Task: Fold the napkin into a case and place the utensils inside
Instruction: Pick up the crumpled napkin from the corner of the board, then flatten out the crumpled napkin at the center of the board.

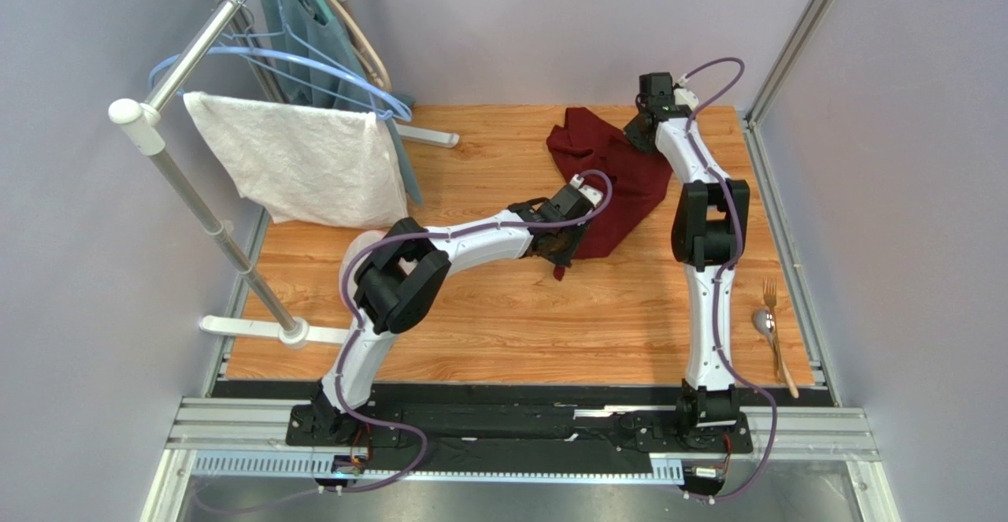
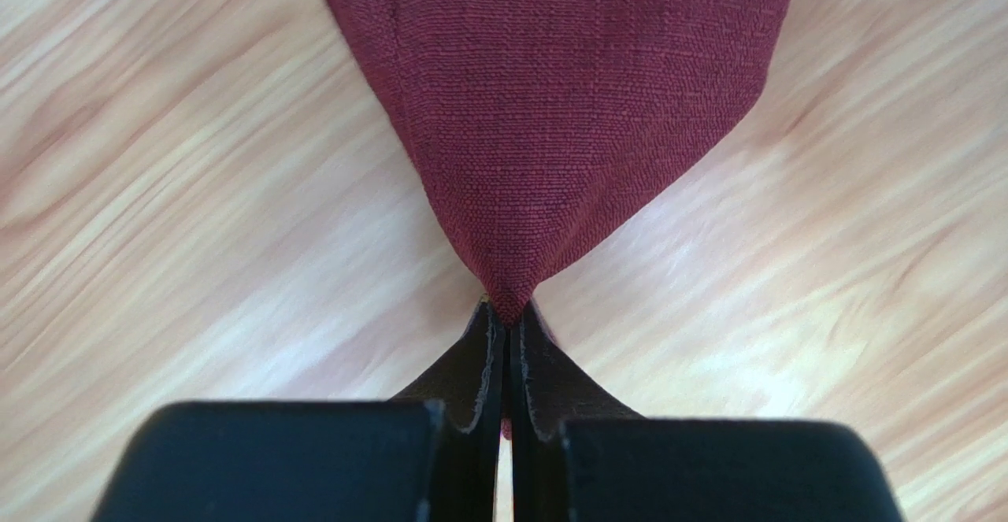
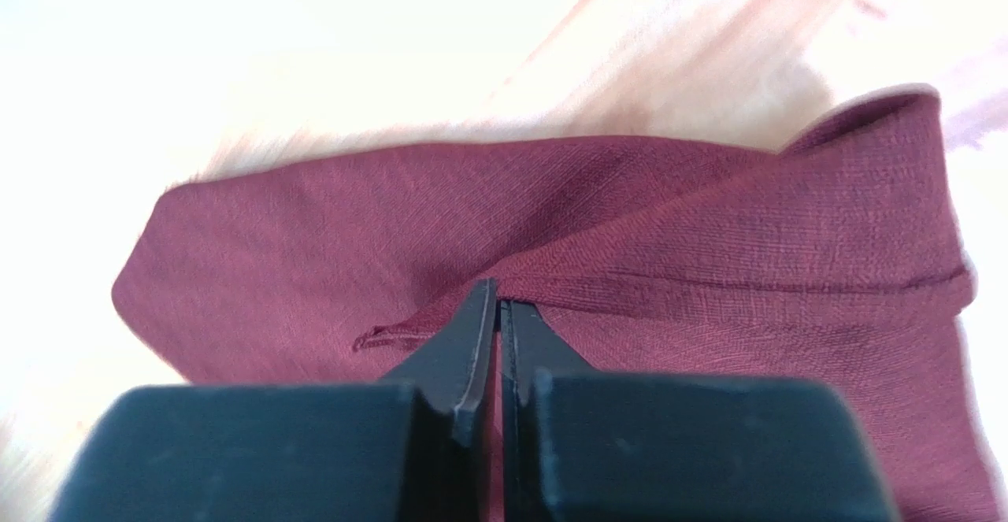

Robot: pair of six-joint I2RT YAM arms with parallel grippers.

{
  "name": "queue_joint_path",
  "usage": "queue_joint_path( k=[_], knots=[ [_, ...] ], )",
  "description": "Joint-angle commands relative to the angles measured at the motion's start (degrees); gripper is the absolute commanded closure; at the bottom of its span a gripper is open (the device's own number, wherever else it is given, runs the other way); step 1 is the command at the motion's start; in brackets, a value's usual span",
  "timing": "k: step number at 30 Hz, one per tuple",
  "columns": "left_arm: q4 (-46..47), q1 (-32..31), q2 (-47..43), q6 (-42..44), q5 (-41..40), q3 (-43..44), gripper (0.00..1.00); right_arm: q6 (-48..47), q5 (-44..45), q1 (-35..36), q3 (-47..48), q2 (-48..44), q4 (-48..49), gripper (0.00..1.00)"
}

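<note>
found left arm (image 1: 473,239) bent at elbow, reaching right across table (image 1: 509,321); left gripper (image 2: 509,315) clamped tight on near corner of napkin (image 1: 615,180). found right arm (image 1: 710,298) extended to far edge, right gripper (image 3: 498,298) pinched closed on a folded hem. hard to make out fingertips from above against dark cloth. logged napkin as maroon, crumpled, far right of centre; fork (image 1: 771,298) and spoon (image 1: 763,324) side by side near right edge.

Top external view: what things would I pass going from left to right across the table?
The white towel → the maroon napkin → the fork and spoon, lying together.
</note>
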Motion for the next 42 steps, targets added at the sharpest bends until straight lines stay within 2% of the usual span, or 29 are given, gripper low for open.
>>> queue_joint_path(
  k=[1,2,3,4,5,6,9,10,11,17,21,23,25,26,28,30,33,34,36,37,38,39,40,41,42],
  knots=[
    [-8.51,-0.39,-13.69,3.56,-6.03,-2.33,1.00,-2.88,-0.78,0.16,-6.43,-16.25,-2.51,1.00],
    [-9.48,-0.57,-18.84,3.99,-6.38,-3.99,1.00,-4.45,0.09,0.08,-8.46,-19.24,-3.76,1.00],
    [-11.23,-1.09,-21.68,4.87,-6.04,-5.05,1.00,-5.34,0.36,-0.18,-10.65,-26.31,-4.64,1.00],
    [-12.03,-1.36,-24.41,5.40,-5.69,-6.11,1.00,-5.87,0.45,-0.19,-17.03,-30.13,-4.99,1.00],
    [-13.25,-1.80,-29.83,5.93,-5.16,-8.03,1.00,-7.18,-0.24,-0.27,-19.96,-33.91,-5.00,1.00],
    [-14.22,-2.76,-32.40,6.80,-3.50,-8.83,1.00,-7.45,-0.68,-0.54,-22.69,-42.04,-5.17,1.00],
    [-18.26,-4.52,-41.90,7.07,-0.60,-10.16,1.00,-8.07,-3.05,-0.80,-34.20,-54.47,-6.75,1.00],
    [-18.88,-5.05,-44.45,7.08,-0.24,-10.51,1.00,-8.07,-3.93,-0.89,-37.01,-63.39,-6.76,1.00],
    [-19.50,-5.57,-49.43,7.16,0.11,-11.12,1.00,-8.07,-5.85,-0.80,-41.57,-67.39,-7.19,1.00],
    [-19.24,-6.37,-68.86,6.99,10.48,-10.87,1.00,-8.34,-13.15,-0.71,-48.38,-97.86,-14.39,1.00],
    [-18.80,-6.37,-75.49,5.84,13.74,-8.32,1.00,-6.94,-17.91,-0.63,-47.68,-109.43,-20.37,1.00],
    [-18.89,-6.37,-76.03,5.93,11.30,-7.44,1.00,-5.00,-18.53,-0.71,-48.29,-112.77,-21.17,1.00],
    [-19.06,-6.37,-73.85,5.93,6.39,-7.78,1.00,-4.38,-16.52,-0.71,-49.25,-112.78,-21.00,1.00],
    [-19.85,-6.28,-72.26,5.93,-0.69,-7.61,1.00,-4.82,-13.98,-0.71,-49.78,-112.17,-20.12,1.00],
    [-20.82,-5.24,-66.22,4.53,-7.15,-6.65,1.00,-5.34,-9.50,-0.63,-50.66,-108.05,-17.85,1.00],
    [-23.01,-0.94,-60.85,3.22,-9.64,-4.81,1.00,-7.45,-4.49,-0.80,-53.03,-102.01,-14.42,1.00],
    [-24.78,5.39,-48.37,1.19,-12.98,-0.77,1.00,-8.78,-0.17,-1.24,-57.60,-94.70,-4.33,1.00],
    [-24.17,6.71,-41.90,1.71,-13.41,1.42,1.00,-8.77,-0.86,-2.37,-57.61,-87.72,-0.73,1.00],
    [-22.15,9.79,-34.67,3.29,-14.47,5.03,1.00,-9.12,-3.76,-3.52,-57.61,-80.04,4.56,1.00],
    [-21.97,10.93,-26.88,3.21,-15.69,10.18,0.98,-9.91,-4.46,-3.53,-56.74,-71.91,9.28,1.00],
    [-23.36,13.47,-22.63,3.99,-14.92,13.71,0.91,-10.18,-6.12,-5.53,-54.90,-66.61,10.72,1.00],
    [-25.03,14.19,-18.58,3.74,-17.00,17.75,0.65,-11.22,-7.62,-7.11,-49.92,-62.03,11.87,0.94],
    [-27.91,14.89,-10.89,3.74,-18.06,25.71,0.57,-12.37,-8.15,-7.39,-46.66,-57.54,11.88,0.71],
    [-30.55,15.94,-7.24,4.69,-18.68,30.31,0.54,-13.07,-8.77,-7.74,-42.79,-48.62,9.09,0.62],
    [-33.97,15.95,-3.73,4.62,-21.13,35.49,0.48,-14.39,-8.95,-8.27,-33.01,-45.14,0.62,0.51]
  ],
)
